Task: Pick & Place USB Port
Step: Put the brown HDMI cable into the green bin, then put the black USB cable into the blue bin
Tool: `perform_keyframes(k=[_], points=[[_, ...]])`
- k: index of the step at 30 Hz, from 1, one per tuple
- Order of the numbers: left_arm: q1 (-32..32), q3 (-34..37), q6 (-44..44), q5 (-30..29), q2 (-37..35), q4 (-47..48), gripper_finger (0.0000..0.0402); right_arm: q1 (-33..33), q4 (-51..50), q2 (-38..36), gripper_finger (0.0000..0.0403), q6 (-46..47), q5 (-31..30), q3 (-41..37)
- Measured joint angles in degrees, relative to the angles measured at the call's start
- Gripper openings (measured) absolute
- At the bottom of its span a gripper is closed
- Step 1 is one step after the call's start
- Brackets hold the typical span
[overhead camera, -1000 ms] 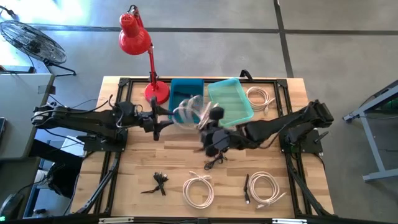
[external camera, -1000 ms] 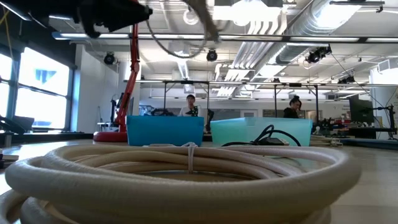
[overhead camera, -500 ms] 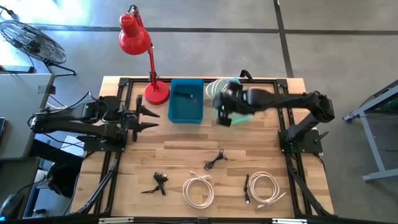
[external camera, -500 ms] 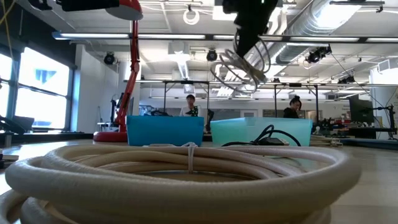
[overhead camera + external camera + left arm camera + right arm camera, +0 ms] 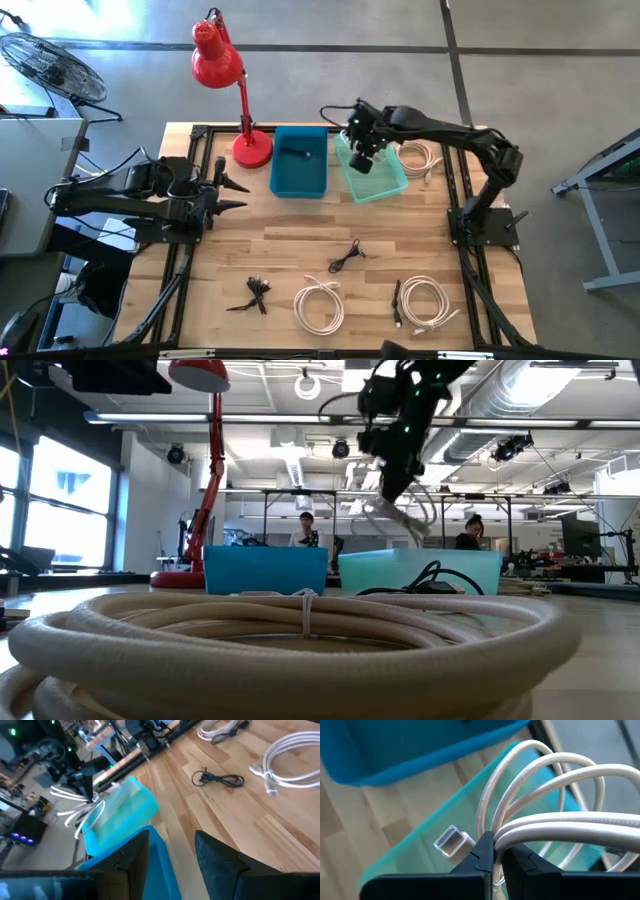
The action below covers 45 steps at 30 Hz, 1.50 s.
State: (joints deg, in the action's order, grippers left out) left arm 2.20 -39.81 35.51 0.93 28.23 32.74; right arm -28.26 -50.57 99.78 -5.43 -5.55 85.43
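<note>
Cream-white cable coil [image 5: 555, 815], clamped between the right gripper's [image 5: 362, 152] fingers [image 5: 480, 855], now hangs over the teal bin [image 5: 375, 172]; half a second ago the same gripper sat higher over that bin's 9 o'clock rim, and it has since shifted toward 12 o'clock. The coil is a bundle of several pale braided loops with a silver USB plug [image 5: 451, 840] poking out beside the fingers; its loops dangle above the bin in the low view [image 5: 395, 510]. The right arm reaches from its base at 3 o'clock of the counter [image 5: 300, 250] in a long bend to the far edge. The left gripper [image 5: 232, 195] has stayed at 9 o'clock, its fingers [image 5: 132, 855] spread apart and holding nothing, pointing toward the blue bin [image 5: 300, 160]. Nearer, at 6 o'clock, two more white coils [image 5: 320, 305] [image 5: 425, 300] and a small black cable [image 5: 347, 257] lie on the wood. Farthest off, a red lamp [image 5: 225, 85] stands at 11 o'clock.
</note>
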Motion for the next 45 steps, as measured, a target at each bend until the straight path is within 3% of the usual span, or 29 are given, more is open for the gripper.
perform_keyframes(k=[12,25,30,36,45], points=[[0.0,0.0,-0.1,0.0,0.0,1.8,0.0154,-2.7,-0.1,13.1,0.0011,-0.7,1.2,-0.1],[0.0,0.0,-1.5,-0.1,0.0,2.1,0.0154,-2.1,4.0,15.3,0.0166,0.5,1.2,-0.1],[0.0,0.0,-1.5,-0.1,0.0,2.2,0.0154,-1.6,8.6,15.3,0.0205,1.5,4.0,-0.1],[0.0,0.1,-1.5,-0.1,0.0,2.2,0.0154,-0.5,19.0,15.3,0.0214,5.6,6.4,-0.1],[0.0,0.1,-1.5,-0.1,0.0,4.1,0.0154,-1.4,26.0,15.2,0.0192,6.7,2.5,0.0]])
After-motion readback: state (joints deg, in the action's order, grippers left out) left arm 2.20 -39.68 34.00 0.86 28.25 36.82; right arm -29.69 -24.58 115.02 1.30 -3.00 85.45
